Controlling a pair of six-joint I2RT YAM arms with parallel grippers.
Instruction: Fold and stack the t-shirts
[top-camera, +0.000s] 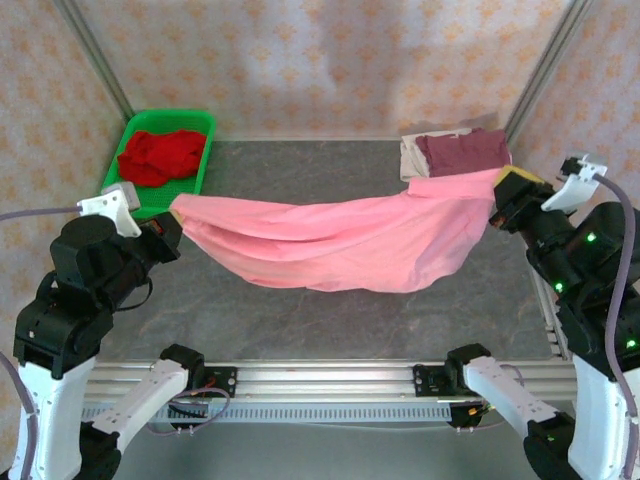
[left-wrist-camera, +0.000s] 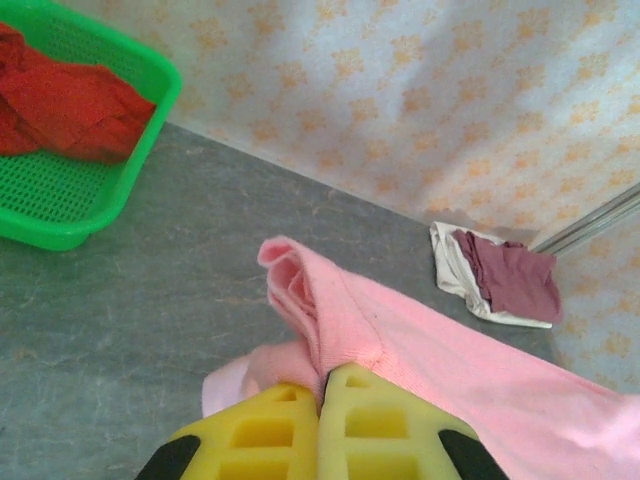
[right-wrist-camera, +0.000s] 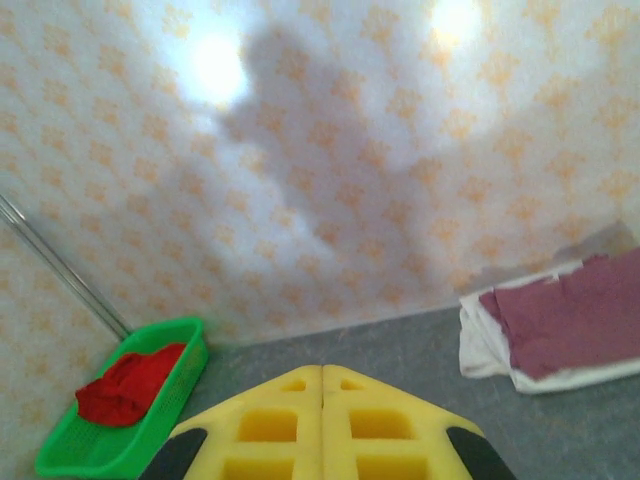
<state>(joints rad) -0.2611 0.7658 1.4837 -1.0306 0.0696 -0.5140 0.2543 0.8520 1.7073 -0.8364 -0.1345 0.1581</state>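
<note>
Gripping pink t-shirt (top-camera: 340, 240) at opposite ends, left gripper (top-camera: 172, 228) and right gripper (top-camera: 497, 205) both clenched on the cloth. Arms spread wide, wrists raised, shirt sagging above table (top-camera: 300, 320). Far right corner: maroon t-shirt (top-camera: 465, 150) stacked.

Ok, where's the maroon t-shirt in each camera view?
Top external: far right corner of the table, maroon t-shirt on an off-white one.
Left wrist: right of centre, near the wall.
Right wrist: right edge, about mid-height.
Shared landmark: the green basket holding a red t-shirt, at the left in every view.
</note>
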